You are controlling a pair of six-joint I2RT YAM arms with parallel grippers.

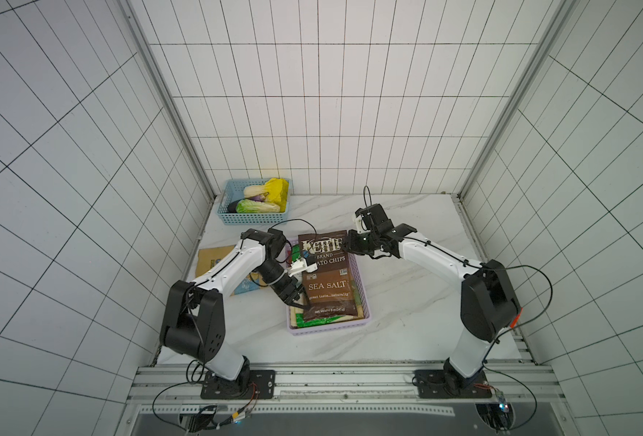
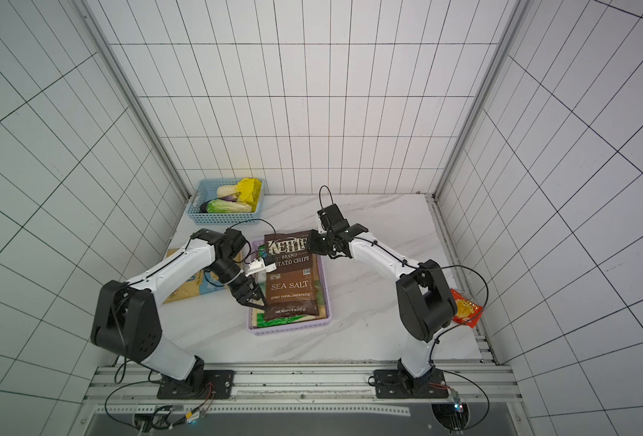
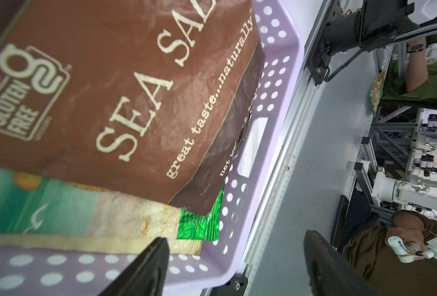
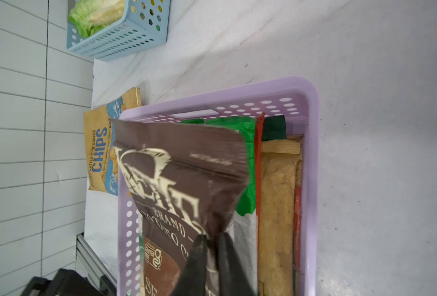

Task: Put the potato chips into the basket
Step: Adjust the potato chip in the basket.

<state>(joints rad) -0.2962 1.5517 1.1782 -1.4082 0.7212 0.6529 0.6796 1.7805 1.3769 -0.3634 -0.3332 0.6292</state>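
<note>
The brown Kettle potato chips bag (image 1: 325, 279) (image 2: 289, 279) lies on top of several other bags in the lilac basket (image 1: 327, 327) (image 2: 286, 329). Its far end is raised above the far rim. My right gripper (image 1: 350, 245) (image 4: 212, 237) is shut on the bag's far right edge, and the brown film (image 4: 181, 174) puckers between its fingers. At the bag's near left edge my left gripper (image 1: 299, 302) (image 3: 235, 246) stands open over the basket's wall (image 3: 276, 128), holding nothing. Under the Kettle bag (image 3: 109, 89) show a green bag (image 4: 245, 143) and a tan one (image 4: 276, 205).
A tan CHIPS bag (image 1: 214, 260) (image 4: 99, 153) lies on the table left of the lilac basket, partly under my left arm. A blue lattice basket (image 1: 254, 218) (image 4: 117, 38) of vegetables stands at the back left. A red-orange packet (image 2: 465, 311) lies by the right wall behind my right arm.
</note>
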